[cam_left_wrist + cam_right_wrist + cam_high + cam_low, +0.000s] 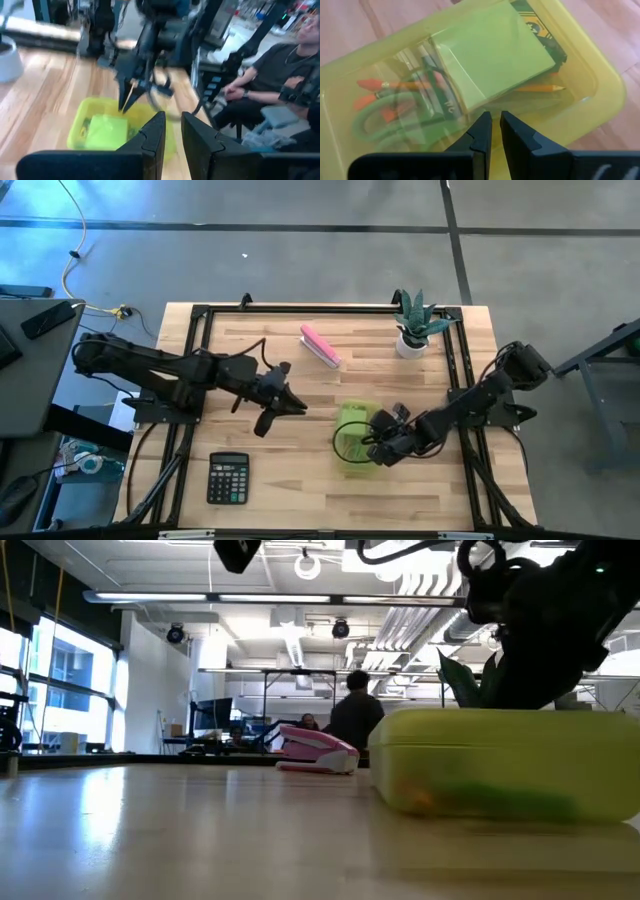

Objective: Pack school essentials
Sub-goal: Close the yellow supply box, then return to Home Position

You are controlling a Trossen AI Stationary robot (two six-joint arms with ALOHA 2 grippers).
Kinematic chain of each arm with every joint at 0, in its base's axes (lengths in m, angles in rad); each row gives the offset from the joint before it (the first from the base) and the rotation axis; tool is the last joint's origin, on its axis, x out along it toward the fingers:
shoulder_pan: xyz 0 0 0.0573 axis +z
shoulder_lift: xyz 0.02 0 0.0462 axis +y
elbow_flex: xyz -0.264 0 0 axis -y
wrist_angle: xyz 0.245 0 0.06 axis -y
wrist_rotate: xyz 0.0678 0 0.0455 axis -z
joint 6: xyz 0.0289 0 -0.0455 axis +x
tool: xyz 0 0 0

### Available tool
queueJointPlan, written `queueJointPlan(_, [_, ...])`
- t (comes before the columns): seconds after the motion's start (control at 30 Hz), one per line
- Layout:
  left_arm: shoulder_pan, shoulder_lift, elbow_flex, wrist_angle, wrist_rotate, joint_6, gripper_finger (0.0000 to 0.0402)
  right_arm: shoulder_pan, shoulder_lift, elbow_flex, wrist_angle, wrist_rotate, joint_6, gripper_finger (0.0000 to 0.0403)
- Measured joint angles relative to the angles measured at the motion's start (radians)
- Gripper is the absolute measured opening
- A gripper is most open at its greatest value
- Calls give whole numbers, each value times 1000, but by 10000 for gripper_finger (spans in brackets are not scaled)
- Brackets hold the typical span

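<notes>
A translucent yellow-green box (352,442) stands at the table's near middle with its lid on (500,775). Through the lid I see a square note pad (490,55), green scissor handles (375,125), orange-red pens (370,85) and a thin pencil (540,89). My right gripper (495,120) is shut and points steeply down at the box's near-right part (125,105). My left gripper (292,402) hangs raised to the left of the box, with a narrow gap between its fingers (173,130) and nothing in it. My right gripper's shut fingertips (482,125) stand at the lid's top near one long rim, coming from above at a slant. I cannot tell whether they touch the lid or stop just over it.
A pink stapler lies at the far middle, and a potted plant (413,328) stands at the far right. A black calculator (228,477) lies near the front left. A seated person (270,75) shows beyond the table's right side.
</notes>
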State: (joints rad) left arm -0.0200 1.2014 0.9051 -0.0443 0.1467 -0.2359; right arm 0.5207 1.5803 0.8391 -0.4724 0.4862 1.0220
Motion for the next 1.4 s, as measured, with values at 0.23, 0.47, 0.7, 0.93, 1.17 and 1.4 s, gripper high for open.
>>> queueJointPlan(0.23, [0, -26, 2, 4, 2, 0, 53, -24, -1, -1, 0, -2, -54, 34])
queueJointPlan(0.47, [1, -78, 2, -35, 3, -7, 53, -22, 4, 60, -61, -21, -109, 34])
queueJointPlan(0.7, [1, -154, 2, -118, 2, 46, 53, -16, 4, 164, -88, -11, -290, 34])
queueJointPlan(0.93, [-64, -234, -61, -149, -86, 133, 53, -18, 4, 301, -124, 34, -552, 34])
queueJointPlan(1.17, [-88, -343, -213, -112, -176, 115, 53, -23, -37, 497, -252, 117, -733, 34])
queueJointPlan(1.4, [-63, -500, -351, -79, -195, 82, 53, -23, -205, 534, -239, 167, -839, 34])
